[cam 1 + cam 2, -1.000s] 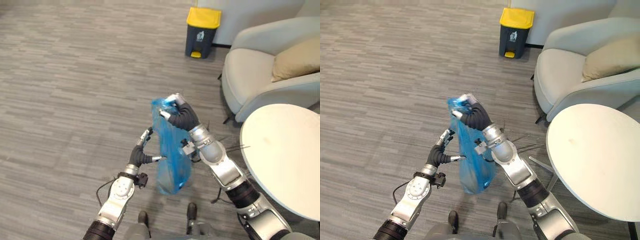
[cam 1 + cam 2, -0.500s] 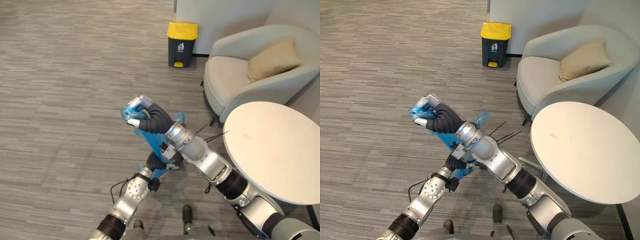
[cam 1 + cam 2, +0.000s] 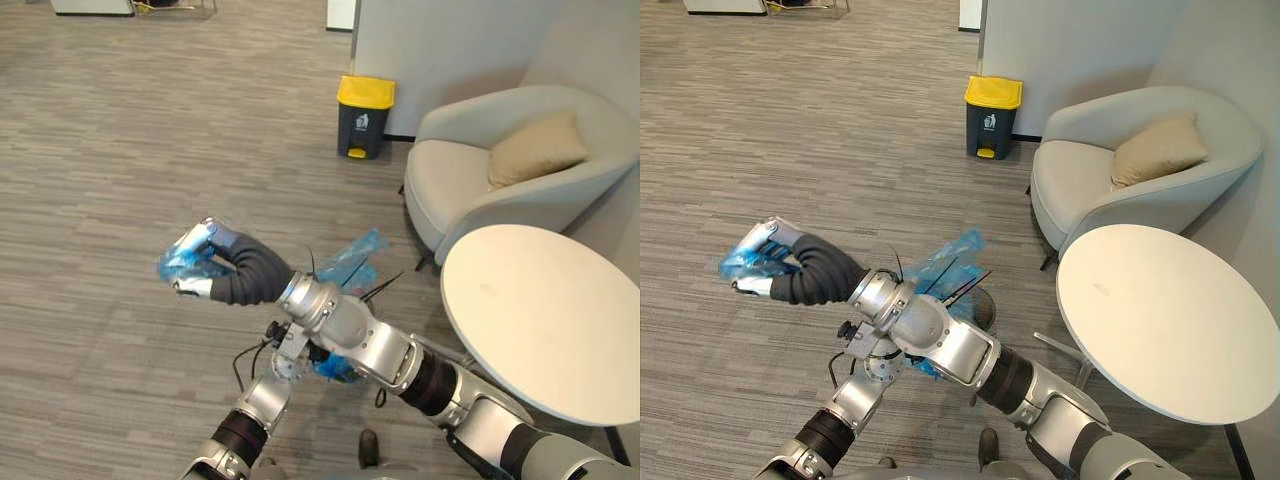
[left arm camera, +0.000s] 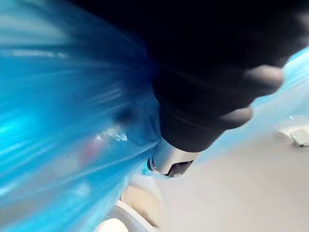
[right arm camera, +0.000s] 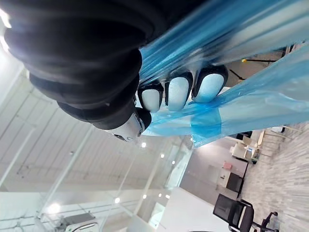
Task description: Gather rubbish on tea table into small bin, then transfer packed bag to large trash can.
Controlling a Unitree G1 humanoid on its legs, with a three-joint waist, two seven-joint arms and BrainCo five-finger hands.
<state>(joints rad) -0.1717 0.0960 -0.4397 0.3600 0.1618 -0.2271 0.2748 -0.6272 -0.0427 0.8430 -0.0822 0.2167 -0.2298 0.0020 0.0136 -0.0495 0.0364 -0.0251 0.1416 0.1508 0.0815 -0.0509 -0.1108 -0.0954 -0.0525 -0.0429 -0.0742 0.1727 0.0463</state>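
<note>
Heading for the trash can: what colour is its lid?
Yellow lid, best in the left eye view.

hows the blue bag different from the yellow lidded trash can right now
The blue bag is thin, see-through and crumpled; the trash can is a rigid dark box with a yellow lid. The bag is held up, bunched in the curled fingers of the right hand; the trash can stands upright on the floor by the wall, lid shut. The bag is close to the robot; the trash can is far off.
</note>
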